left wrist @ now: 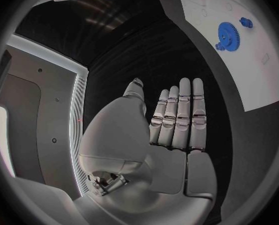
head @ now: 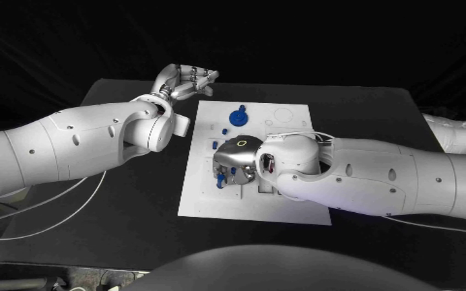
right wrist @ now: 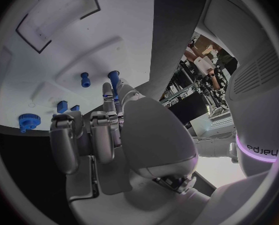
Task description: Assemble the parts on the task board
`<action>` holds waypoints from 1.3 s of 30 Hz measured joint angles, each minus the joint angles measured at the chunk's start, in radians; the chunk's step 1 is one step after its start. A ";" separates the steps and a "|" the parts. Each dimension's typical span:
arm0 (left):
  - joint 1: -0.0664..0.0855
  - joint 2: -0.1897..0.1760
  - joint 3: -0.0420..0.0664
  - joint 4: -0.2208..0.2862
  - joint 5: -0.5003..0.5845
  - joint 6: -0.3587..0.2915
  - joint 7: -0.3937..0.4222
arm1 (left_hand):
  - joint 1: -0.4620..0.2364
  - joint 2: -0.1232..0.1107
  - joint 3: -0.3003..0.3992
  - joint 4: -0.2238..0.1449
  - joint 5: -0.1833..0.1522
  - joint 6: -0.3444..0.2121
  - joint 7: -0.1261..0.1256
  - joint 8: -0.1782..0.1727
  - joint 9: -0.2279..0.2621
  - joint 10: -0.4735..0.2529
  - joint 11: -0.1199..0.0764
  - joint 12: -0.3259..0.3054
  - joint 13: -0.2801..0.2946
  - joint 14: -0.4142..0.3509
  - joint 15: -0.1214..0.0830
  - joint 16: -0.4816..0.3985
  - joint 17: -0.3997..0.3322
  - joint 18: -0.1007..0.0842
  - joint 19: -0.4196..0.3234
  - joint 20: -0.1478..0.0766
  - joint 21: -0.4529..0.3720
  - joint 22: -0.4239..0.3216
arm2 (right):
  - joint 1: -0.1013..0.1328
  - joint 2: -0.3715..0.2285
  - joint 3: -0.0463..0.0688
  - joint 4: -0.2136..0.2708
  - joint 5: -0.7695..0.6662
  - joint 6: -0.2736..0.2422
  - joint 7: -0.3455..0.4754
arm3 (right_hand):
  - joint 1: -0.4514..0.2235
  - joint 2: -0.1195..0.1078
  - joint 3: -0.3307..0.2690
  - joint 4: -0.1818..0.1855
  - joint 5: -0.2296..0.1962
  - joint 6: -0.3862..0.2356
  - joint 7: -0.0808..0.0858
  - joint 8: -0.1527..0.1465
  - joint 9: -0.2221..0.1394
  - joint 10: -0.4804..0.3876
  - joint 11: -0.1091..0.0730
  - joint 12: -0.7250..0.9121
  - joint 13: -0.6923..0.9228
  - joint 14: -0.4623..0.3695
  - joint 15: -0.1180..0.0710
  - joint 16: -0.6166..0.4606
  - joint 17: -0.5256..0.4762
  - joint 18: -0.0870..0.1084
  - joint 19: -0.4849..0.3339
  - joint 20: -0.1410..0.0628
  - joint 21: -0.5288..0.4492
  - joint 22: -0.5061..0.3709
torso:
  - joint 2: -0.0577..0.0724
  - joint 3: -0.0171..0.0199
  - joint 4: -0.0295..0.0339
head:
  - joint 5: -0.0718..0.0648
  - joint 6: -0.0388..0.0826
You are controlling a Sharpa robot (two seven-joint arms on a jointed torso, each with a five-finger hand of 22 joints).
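Note:
The white task board (head: 254,200) lies mid-table. A blue gear (head: 239,114) stands near its far edge, also seen as the gear (left wrist: 227,35) beside a small blue piece (left wrist: 246,21). My right hand (head: 238,159) hovers low over the board's middle with fingers curled. It pinches a blue peg (right wrist: 114,80) between thumb and a fingertip; the peg (head: 221,180) shows just under the hand. Another blue peg (right wrist: 85,79) stands on the board close by. My left hand (head: 184,79) is raised off the board's far left corner, fingers straight (left wrist: 177,115), holding nothing.
Small blue parts (head: 212,144) sit on the board's left side, next to my right hand; two small blue pieces (right wrist: 67,107) and a gear (right wrist: 27,121) lie beyond the fingers. The black table (head: 126,197) surrounds the board. White cables (head: 58,200) trail at the left.

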 measured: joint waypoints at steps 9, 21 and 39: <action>0.000 0.001 0.000 -0.001 0.000 0.000 0.000 | 0.000 0.000 0.000 0.000 0.000 0.000 0.000 0.000 0.000 0.000 0.000 0.000 0.000 0.000 0.000 0.000 0.000 0.000 0.000 0.000 0.000 0.000 | 0.000 -0.002 0.000 0.002 0.013 0.011 -0.001 | -0.049 -0.056 -0.037 0.010 0.001 -0.110 0.042 -0.028 -0.019 -0.105 0.037 0.000 0.001 0.001 0.032 0.000 0.000 0.000 0.000 0.028 0.000 0.000 | 0.000 -0.0003 0.0004 | -0.001 0.000; 0.000 0.002 0.000 -0.001 0.000 0.001 0.000 | 0.000 0.000 0.000 0.000 0.000 0.000 0.000 0.000 0.000 0.000 0.000 0.000 0.000 0.000 0.000 0.000 0.000 0.000 0.000 0.000 0.000 0.000 | 0.000 -0.023 0.000 0.012 0.035 -0.040 0.001 | -0.084 -0.075 -0.077 0.014 0.001 -0.166 0.056 -0.028 -0.018 -0.153 0.049 0.000 0.003 0.000 0.046 0.000 0.000 0.000 -0.002 0.048 0.000 0.000 | 0.000 -0.0001 0.0006 | -0.001 0.000; -0.002 0.005 0.000 -0.013 0.000 0.001 0.000 | 0.004 0.004 -0.003 -0.003 0.004 -0.003 -0.004 0.000 0.000 -0.004 0.004 0.000 0.000 0.000 0.000 0.000 -0.001 0.000 0.000 0.000 0.000 -0.003 | 0.144 -0.376 0.000 0.170 0.623 -0.305 0.052 | -0.153 -0.027 -0.136 0.061 0.001 -0.223 0.071 -0.028 -0.017 -0.093 0.055 0.058 0.016 0.001 0.061 0.000 0.000 0.000 -0.002 0.062 0.000 -0.001 | -0.004 -0.0006 -0.0058 | -0.081 0.002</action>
